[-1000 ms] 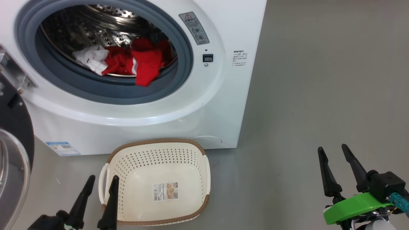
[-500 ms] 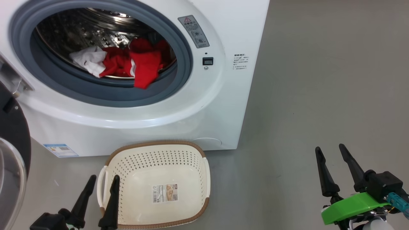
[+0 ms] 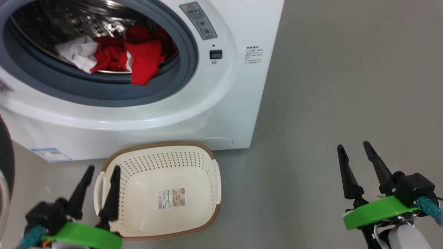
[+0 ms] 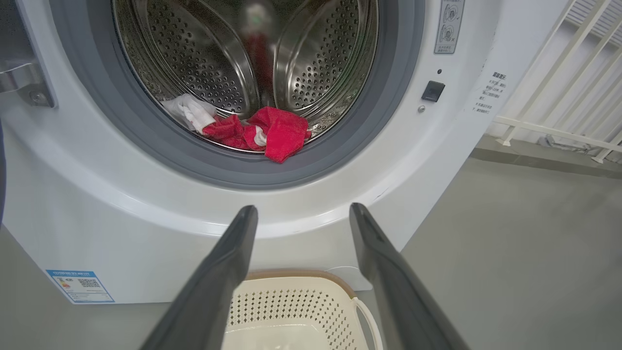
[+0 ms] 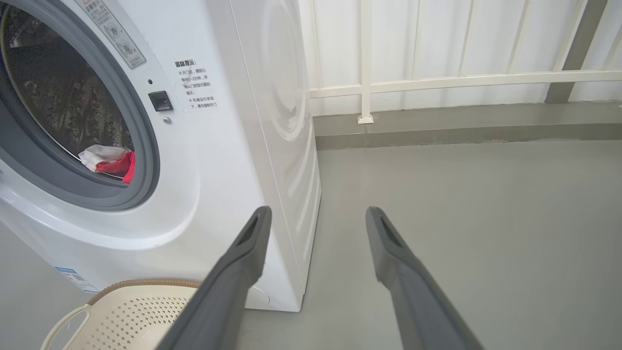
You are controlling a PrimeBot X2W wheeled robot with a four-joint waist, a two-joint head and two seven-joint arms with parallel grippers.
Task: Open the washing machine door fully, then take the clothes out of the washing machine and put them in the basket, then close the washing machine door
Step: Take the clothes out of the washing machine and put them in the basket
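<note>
The white washing machine (image 3: 225, 103) stands with its mouth open, and the washing machine door (image 3: 5, 155) shows as a black sliver swung out at the far left. Red and white clothes (image 3: 138, 62) lie at the front of the steel drum, one red piece hanging over the grey ring; the clothes (image 4: 272, 136) also face my left wrist. The cream basket (image 3: 155, 145) sits empty on the floor before the machine. My left gripper (image 3: 104, 168) is open, holding nothing, over the basket's left handle. My right gripper (image 3: 353, 146) is open and holding nothing, over bare floor to the right.
Grey floor (image 3: 328, 86) stretches right of the machine. A white railing (image 5: 437, 80) runs along the wall behind it. A door hinge bracket (image 4: 24, 82) sits on the machine's left front. A blue label (image 3: 50, 154) marks its lower left corner.
The head camera has shifted, so the whole scene sits higher and further left. My left gripper has come further up into view, its green bracket now showing. Both grippers stay open.
</note>
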